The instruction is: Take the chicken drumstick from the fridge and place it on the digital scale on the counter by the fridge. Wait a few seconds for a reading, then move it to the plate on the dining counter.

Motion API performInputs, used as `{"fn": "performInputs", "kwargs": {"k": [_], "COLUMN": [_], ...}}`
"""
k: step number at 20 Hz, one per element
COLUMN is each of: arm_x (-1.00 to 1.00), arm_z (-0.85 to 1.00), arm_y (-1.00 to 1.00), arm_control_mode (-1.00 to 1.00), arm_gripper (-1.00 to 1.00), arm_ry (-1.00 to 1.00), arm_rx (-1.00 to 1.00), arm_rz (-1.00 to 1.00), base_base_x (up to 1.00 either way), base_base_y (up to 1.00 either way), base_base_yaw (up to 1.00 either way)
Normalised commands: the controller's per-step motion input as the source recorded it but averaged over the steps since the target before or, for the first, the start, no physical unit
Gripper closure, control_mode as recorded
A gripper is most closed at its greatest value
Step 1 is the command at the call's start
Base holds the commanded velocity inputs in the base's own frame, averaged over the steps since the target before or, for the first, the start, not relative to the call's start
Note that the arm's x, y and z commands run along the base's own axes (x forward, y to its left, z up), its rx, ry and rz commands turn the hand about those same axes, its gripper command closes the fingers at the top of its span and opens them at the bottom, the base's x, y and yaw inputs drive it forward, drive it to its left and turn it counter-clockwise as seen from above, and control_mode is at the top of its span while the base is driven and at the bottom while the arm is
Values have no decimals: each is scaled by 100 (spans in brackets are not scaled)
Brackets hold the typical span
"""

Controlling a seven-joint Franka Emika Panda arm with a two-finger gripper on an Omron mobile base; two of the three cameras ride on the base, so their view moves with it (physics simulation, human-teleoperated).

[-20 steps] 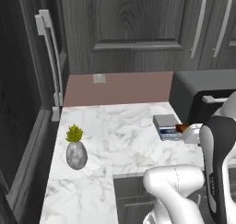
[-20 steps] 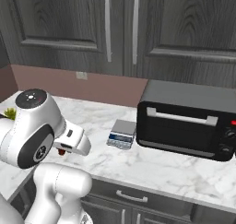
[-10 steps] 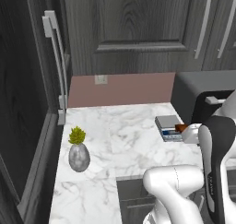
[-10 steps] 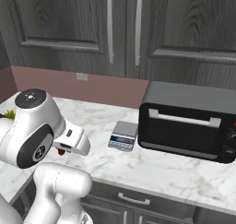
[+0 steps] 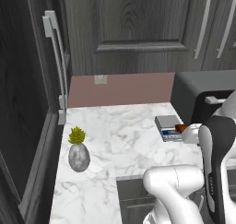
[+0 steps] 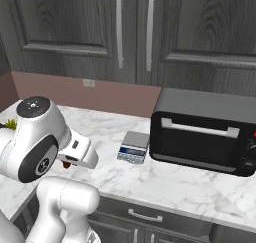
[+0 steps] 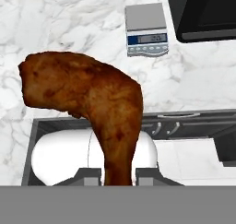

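The chicken drumstick (image 7: pixel 99 108) is gripped in the tool (image 7: pixel 119 174) above the surface (image 7: pixel 83 29); lowering onto the digital scale (image 7: pixel 146 29) is called for next.

A: What sort of place is this?
B: A home kitchen: white marble counter (image 5: pixel 120 131), dark wood-grain cabinets (image 6: pixel 135 32), a black toaster oven (image 6: pixel 202 132), a digital scale (image 6: pixel 134 147), and 1 potted plant (image 5: pixel 78 149).

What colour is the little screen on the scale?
Bluish, on the dark front strip of the scale. It shows best in the hand view.
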Motion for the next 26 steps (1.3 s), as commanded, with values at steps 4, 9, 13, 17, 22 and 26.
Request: {"fn": "performInputs", "kwargs": {"k": [4,9,13,17,22,26], "arm_x": [47,71,96,100,100,85], "arm_z": [-11,-5,-34,-53,-80,-62], "arm_y": [0,0,-1,-1,-12,-40], "arm_control_mode": [-100,-100,-100,-100,-100,-100], "arm_gripper": [100,100,100,100,100,100], "arm_ry": [9,18,8,2,0,0], "arm_rx": [0,0,0,0,1,10], "arm_rz": [0,-6,-15,-32,-43,-40], "base_base_x": [0,0,0,0,0,0], "base_base_y": [0,0,0,0,0,0], "base_base_yaw": [0,0,0,0,0,0]}}
